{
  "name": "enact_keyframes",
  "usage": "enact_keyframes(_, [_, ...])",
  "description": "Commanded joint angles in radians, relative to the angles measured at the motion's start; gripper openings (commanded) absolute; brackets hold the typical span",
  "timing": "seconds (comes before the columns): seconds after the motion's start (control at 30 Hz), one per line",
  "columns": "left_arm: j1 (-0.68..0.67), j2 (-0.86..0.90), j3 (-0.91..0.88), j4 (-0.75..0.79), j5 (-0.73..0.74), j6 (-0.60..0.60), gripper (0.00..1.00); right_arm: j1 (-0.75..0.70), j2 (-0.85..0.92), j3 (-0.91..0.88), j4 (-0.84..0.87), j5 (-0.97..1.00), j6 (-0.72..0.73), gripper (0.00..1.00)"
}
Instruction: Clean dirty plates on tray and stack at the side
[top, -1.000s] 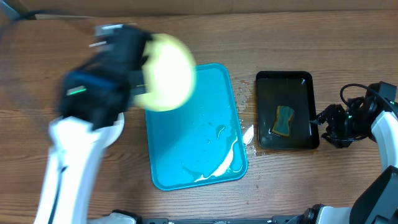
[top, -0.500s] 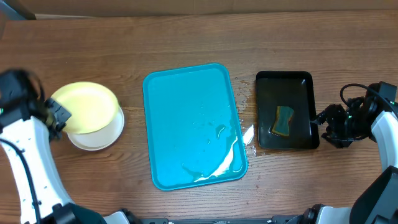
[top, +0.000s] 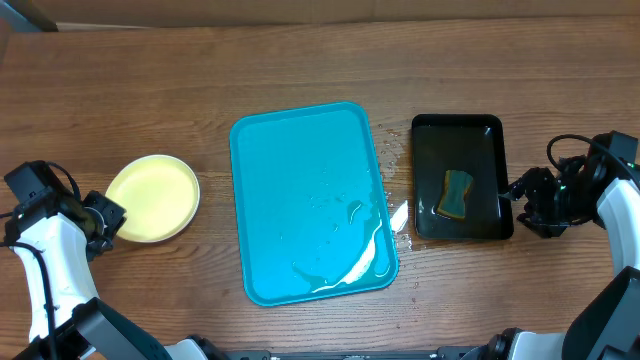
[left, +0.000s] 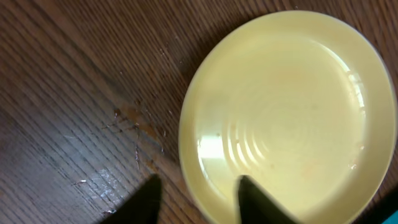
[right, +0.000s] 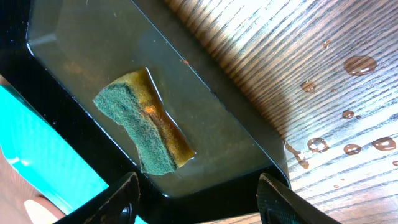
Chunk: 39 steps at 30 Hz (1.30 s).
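The pale lime-green plate (top: 152, 197) lies on a white plate left of the turquoise tray (top: 300, 150). It fills the right half of the left wrist view (left: 286, 112). The two white plates do not show. My left gripper (top: 104, 218) is open at the plate's left rim. In the left wrist view (left: 196, 190) one finger is over the plate and the other over the wood. The tray holds no plates, only water streaks. My right gripper (top: 518, 193) is open at the right edge of the black tray (top: 430, 228).
The black tray (right: 56, 81) holds murky water and a green-and-yellow sponge (right: 146, 118), also seen from overhead (top: 457, 192). Water drops (top: 395, 160) lie on the wood between the two trays and to the right of the black tray (right: 354, 65).
My left arm carried the green plate from over the tray to the left and set it on a white plate there. It let go. The right arm has not moved.
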<state>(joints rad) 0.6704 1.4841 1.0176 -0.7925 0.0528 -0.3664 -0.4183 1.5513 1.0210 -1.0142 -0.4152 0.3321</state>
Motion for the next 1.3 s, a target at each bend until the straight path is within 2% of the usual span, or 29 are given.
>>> enact_keyframes(0.0, [-0.006, -0.013, 0.016, -0.007, 0.062, 0.004, 0.53, -0.002, -0.014, 0.006, 0.002, -0.013, -0.026, 0.62])
enact_keyframes(0.13, [-0.006, -0.053, 0.087, -0.061, 0.171, 0.012, 0.6, -0.002, -0.014, 0.006, 0.005, -0.014, -0.036, 0.62])
enact_keyframes(0.23, [-0.031, -0.099, 0.161, -0.109, 0.267, 0.067, 0.64, 0.008, -0.021, 0.007, 0.012, -0.014, -0.053, 0.61])
enact_keyframes(0.43, [-0.204, -0.218, 0.258, -0.179, 0.36, 0.234, 0.7, 0.113, -0.121, 0.007, 0.038, -0.031, -0.08, 0.63])
enact_keyframes(0.53, [-0.342, -0.285, 0.26, -0.2, 0.358, 0.319, 0.8, 0.198, -0.21, 0.007, 0.049, -0.021, -0.104, 0.68])
enact_keyframes(0.7, [-0.551, -0.351, 0.26, -0.251, 0.343, 0.402, 0.96, 0.362, -0.334, 0.007, 0.05, 0.056, -0.124, 0.68])
enact_keyframes(0.87, [-0.692, -0.375, 0.26, -0.317, 0.253, 0.441, 1.0, 0.534, -0.401, 0.007, 0.067, 0.075, -0.124, 0.68])
enact_keyframes(1.0, [-0.745, -0.375, 0.26, -0.358, 0.225, 0.441, 1.0, 0.652, -0.411, 0.007, 0.113, 0.082, -0.124, 0.78])
enact_keyframes(1.03, [-0.751, -0.375, 0.26, -0.361, 0.225, 0.441, 1.0, 0.684, -0.41, 0.007, 0.129, 0.082, -0.124, 0.84])
enact_keyframes(1.07, [-0.753, -0.375, 0.26, -0.362, 0.225, 0.441, 1.0, 0.705, -0.41, 0.007, 0.143, 0.082, -0.124, 0.99])
enact_keyframes(1.27, [-0.753, -0.356, 0.259, -0.345, 0.249, 0.4, 1.0, 0.79, -0.41, 0.007, 0.252, 0.08, -0.123, 1.0])
